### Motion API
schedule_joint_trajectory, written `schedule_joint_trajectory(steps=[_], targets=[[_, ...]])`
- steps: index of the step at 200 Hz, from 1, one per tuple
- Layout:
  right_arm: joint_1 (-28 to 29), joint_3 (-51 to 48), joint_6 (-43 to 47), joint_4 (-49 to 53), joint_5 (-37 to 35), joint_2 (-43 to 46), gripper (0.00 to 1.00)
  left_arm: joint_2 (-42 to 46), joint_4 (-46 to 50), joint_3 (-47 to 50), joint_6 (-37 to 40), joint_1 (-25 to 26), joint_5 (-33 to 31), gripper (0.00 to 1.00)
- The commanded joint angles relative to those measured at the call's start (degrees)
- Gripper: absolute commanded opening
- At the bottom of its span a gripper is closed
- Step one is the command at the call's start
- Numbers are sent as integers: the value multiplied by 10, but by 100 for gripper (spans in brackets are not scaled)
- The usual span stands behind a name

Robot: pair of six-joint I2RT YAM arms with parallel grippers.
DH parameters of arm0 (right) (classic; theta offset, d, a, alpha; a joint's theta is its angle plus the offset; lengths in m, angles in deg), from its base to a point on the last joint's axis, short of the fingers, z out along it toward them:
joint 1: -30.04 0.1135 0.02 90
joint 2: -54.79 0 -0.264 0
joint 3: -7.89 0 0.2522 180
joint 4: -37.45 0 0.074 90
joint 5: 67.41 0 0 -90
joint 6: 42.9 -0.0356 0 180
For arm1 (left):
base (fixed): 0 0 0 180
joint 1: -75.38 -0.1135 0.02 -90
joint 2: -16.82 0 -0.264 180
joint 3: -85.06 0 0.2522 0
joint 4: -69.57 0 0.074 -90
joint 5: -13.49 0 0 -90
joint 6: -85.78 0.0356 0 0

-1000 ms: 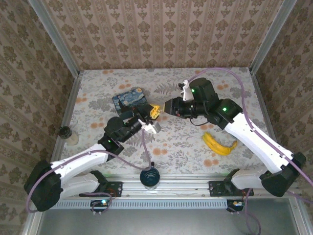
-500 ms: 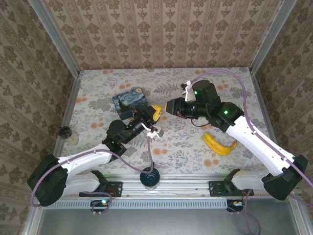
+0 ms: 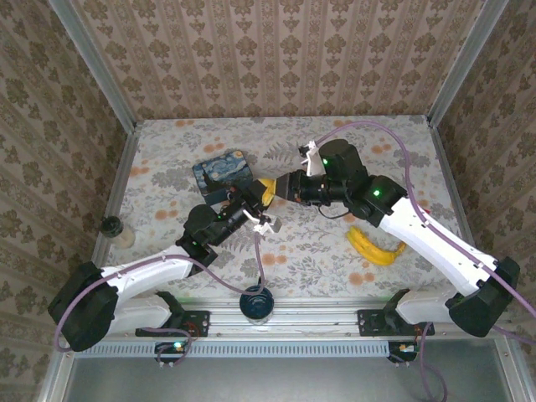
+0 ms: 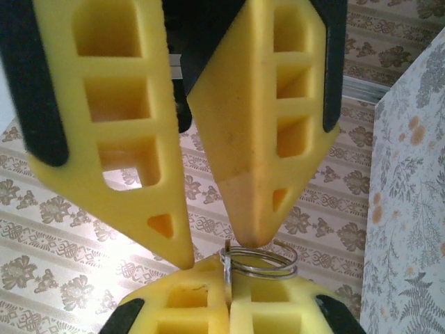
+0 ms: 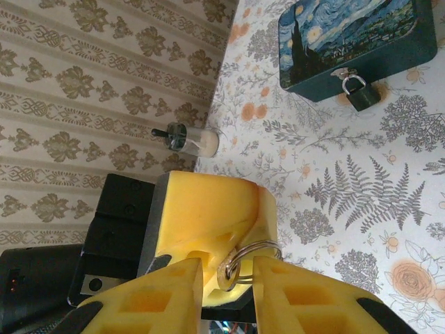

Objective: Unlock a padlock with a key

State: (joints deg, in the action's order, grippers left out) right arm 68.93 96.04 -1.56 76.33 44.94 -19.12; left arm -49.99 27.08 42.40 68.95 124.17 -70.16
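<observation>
Covering the floor of the wallpapered cell, a floral worktop (image 3: pixel 310 251) carries everything. Both arms reach in over it and meet near its middle: the right arm (image 3: pixel 427 230) from the right, the left arm (image 3: pixel 142 272) from the near left. Just behind their meeting point a blue starry-night box (image 3: pixel 222 170) lies flat on the worktop, with the left arm's wrist close in front of it. A banana (image 3: pixel 377 247) lies to the right, just beside the right arm and well apart from the box. The left fingers (image 4: pixel 118 139) are closed and stand tip to tip with the right fingers (image 5: pixel 306 303), which point back at them. A small jar (image 3: pixel 113 228) with a dark cap stands at the left edge of the worktop. The padlock (image 5: pixel 361 95), small and dark, is hooked on the hasp at the box's front wall and lies on the worktop, well apart from both sets of fingers. A key ring (image 4: pixel 259 261) sticks out at the tips of the left fingers, pinched there. The key (image 5: pixel 226 273) on it is pinched between the left fingers.
</observation>
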Motion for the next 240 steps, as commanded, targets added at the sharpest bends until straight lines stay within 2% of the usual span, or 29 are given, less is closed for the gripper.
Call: schedule_joint_trajectory(steps=[1, 93, 144, 155, 168, 175, 181, 195, 202, 233, 240], targets=[[5, -4, -14, -27, 9, -3, 26, -3, -26, -12, 5, 4, -5, 0], [10, -3, -19, -34, 3, -25, 17, -6, -42, -8, -6, 4, -4, 0], [10, -6, -22, -47, 3, -34, 5, -6, -59, -6, -23, 4, 2, 0], [10, -6, -20, -47, 0, -35, 0, -4, -63, -5, -29, 4, 5, 0], [9, -6, -15, -46, -5, -34, 0, -3, -67, -3, -36, 4, 7, 0], [8, -7, -12, -47, -7, -33, 0, 0, -69, 0, -40, 4, 8, 7], [8, -8, -8, -49, -10, -31, 0, 3, -67, 2, -44, 4, 9, 17], [4, -13, -1, -61, -17, -22, 0, 15, -58, 11, -58, 4, 14, 53], [2, -16, 3, -66, -20, -18, 0, 24, -47, 15, -66, 4, 15, 64], [-16, -19, 24, -72, -27, 0, 0, 104, 66, 33, -132, 4, 38, 98], [-19, -19, 30, -75, -27, 4, 0, 129, 111, 33, -152, 4, 49, 100]])
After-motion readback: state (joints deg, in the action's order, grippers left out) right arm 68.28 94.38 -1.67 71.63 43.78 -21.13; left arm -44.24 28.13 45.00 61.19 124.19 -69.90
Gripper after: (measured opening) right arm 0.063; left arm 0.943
